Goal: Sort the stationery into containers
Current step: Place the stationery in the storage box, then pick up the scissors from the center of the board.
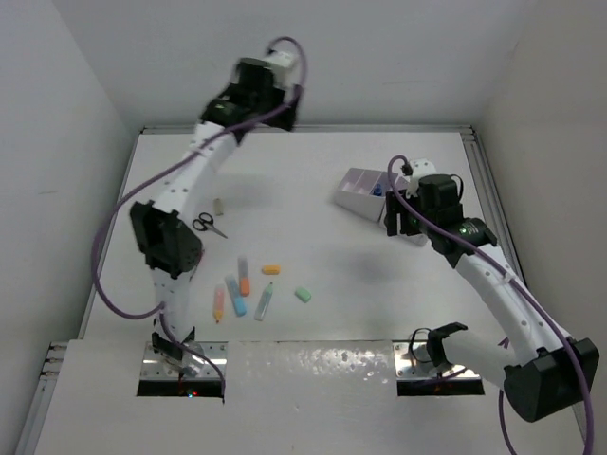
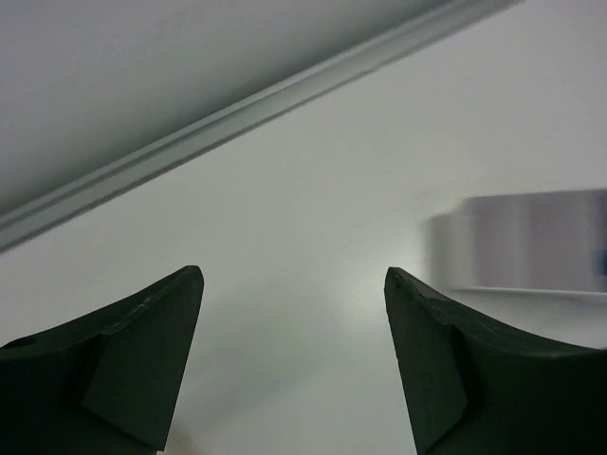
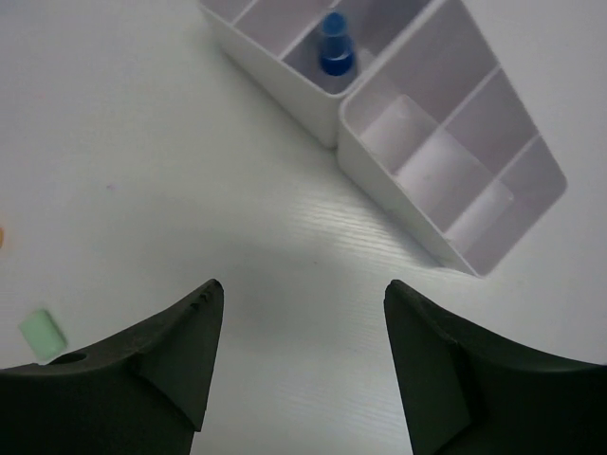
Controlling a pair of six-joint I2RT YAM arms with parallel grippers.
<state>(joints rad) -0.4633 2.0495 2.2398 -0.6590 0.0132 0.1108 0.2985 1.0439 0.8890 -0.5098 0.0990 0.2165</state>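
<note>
White bench (image 1: 313,180) fills my overhead view. At its left I see the black-handled scissors (image 1: 210,226), with a small grey eraser (image 1: 219,206) just above them. Lower down, toward the centre, a loose cluster of short markers (image 1: 231,287) lies flat, orange and blue ones side by side. An orange eraser (image 1: 271,269) and a green eraser (image 1: 303,295) lie to their right.

My left end effector (image 2: 294,284) hangs high in the upper middle of the frame, near the back wall. Its wrist view shows the fingers spread wide with nothing between them, well apart from all the stationery.

Right of centre sits the white organizer (image 1: 365,192), lilac inside, with a blue-capped bottle (image 3: 334,52) standing in one compartment. My right end effector (image 3: 303,294) hovers just beside the organizer, its fingers also parted wide and gripping nothing.
</note>
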